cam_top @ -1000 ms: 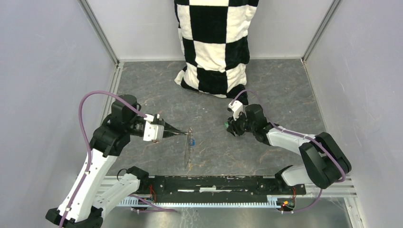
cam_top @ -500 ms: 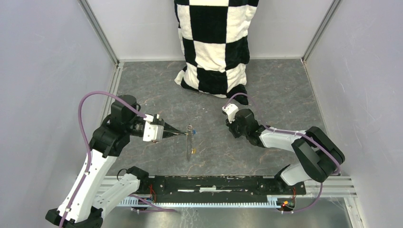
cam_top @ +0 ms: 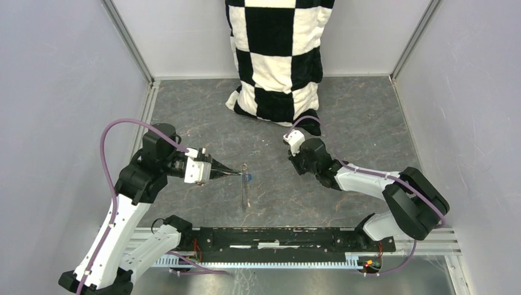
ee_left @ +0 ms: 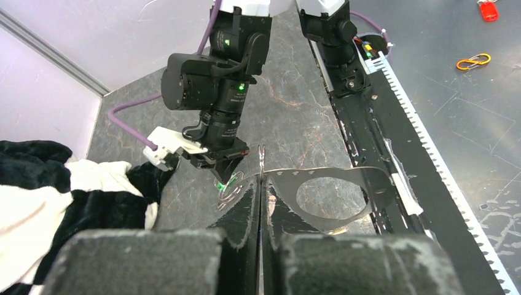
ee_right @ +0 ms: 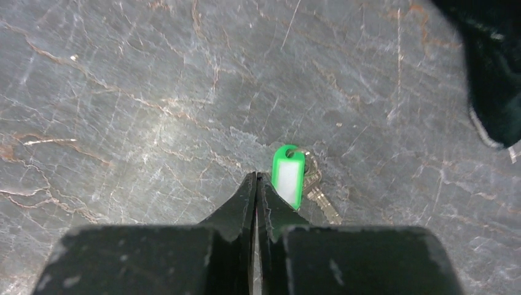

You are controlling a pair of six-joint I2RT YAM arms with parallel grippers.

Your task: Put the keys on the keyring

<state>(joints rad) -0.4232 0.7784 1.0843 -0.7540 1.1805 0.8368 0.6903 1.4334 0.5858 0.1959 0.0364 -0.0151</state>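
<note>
My left gripper (cam_top: 232, 174) is shut on the keyring (cam_top: 244, 192), a silver-grey strap loop that hangs edge-on from its tips above the table. In the left wrist view the keyring (ee_left: 375, 184) spreads to the right of my left gripper (ee_left: 262, 179), with a thin silver ring (ee_left: 262, 157) standing at the tips. A blue key (cam_top: 249, 177) dangles beside the strap. My right gripper (ee_right: 256, 177) points down at the table, shut with nothing between its fingers. The green key (ee_right: 287, 174) lies flat on the table just right of those tips. From the top view the green key is hidden under the right wrist (cam_top: 302, 157).
The black-and-white checkered cloth (cam_top: 276, 55) hangs at the back and rests on the table just behind the right wrist; its dark edge (ee_right: 497, 86) shows in the right wrist view. Grey walls close both sides. The black base rail (cam_top: 282, 236) runs along the near edge.
The right gripper has gone from open to shut and shifted slightly back and left, covering the green key from above. The left gripper held still; the hanging strap swung a little.
</note>
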